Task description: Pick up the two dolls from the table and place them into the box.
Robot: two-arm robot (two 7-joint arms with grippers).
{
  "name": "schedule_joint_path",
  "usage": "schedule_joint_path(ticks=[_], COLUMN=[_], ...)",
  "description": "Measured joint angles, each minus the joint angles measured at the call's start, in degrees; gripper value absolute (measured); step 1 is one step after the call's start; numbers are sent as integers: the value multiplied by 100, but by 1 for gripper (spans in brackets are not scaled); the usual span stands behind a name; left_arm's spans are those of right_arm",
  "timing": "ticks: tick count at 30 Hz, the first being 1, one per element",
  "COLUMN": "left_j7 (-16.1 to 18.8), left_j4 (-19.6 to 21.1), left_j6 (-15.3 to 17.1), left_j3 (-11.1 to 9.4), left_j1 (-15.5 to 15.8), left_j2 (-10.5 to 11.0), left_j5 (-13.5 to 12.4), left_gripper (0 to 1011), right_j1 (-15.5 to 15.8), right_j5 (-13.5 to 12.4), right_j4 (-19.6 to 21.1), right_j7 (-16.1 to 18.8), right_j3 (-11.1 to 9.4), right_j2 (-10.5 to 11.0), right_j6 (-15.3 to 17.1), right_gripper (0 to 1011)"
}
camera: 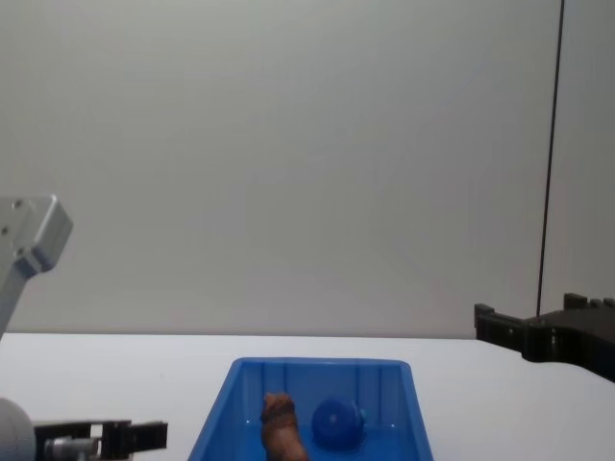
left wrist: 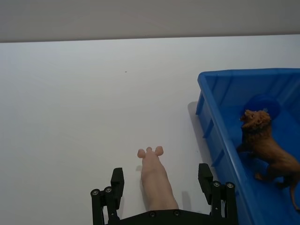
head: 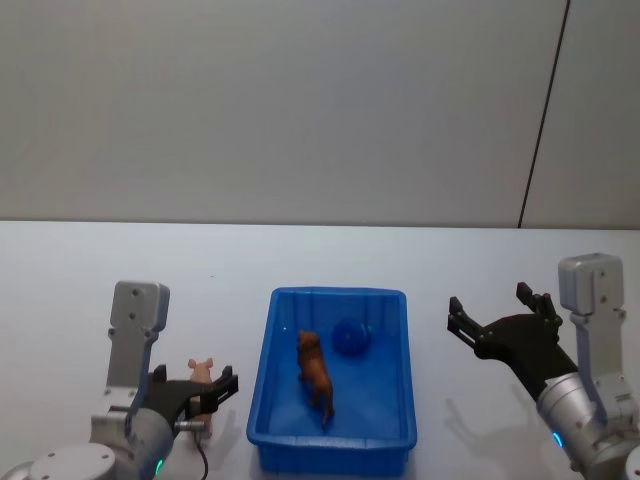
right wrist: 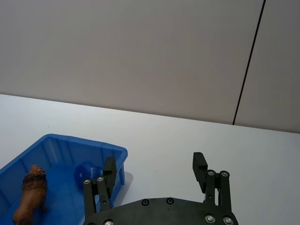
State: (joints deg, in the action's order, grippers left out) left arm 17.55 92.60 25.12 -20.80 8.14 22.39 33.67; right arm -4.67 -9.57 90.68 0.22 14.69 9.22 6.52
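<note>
The blue box stands on the white table between my arms. Two things lie inside it: the brown lion stands near the middle, and the dark blue ball rests behind it toward the far wall. In the left wrist view the lion and ball are beyond the box wall. My left gripper is low at the box's left, open, its fingers straddling a small pink toy animal without touching it. My right gripper hovers open and empty to the right of the box.
A grey wall rises behind the table's far edge. Bare tabletop stretches beyond the pink toy on the left, and to the right of the box under the right gripper.
</note>
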Motion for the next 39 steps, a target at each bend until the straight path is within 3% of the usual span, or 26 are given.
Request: schedule_joint_path(ticks=[18,30,39], left_j7=[-199,-313,-327], left_j4=[-350,-585,-657], left_j6=[32,40,58], left_j3=[21,24,30], left_j1=[6,61,83], left_j2=[-83,-156,-182], left_j5=[73,-20,-157], left_gripper=[1001,730,422], right_j1=[0,0,0], right_j5=[0,0,0], right_j4=[0,-1,-1], right_j7=[0,0,0], right_j3=[0,0,0], right_j2=[0,0,0], right_j6=[0,0,0], right_gripper=[1001,1001,1001])
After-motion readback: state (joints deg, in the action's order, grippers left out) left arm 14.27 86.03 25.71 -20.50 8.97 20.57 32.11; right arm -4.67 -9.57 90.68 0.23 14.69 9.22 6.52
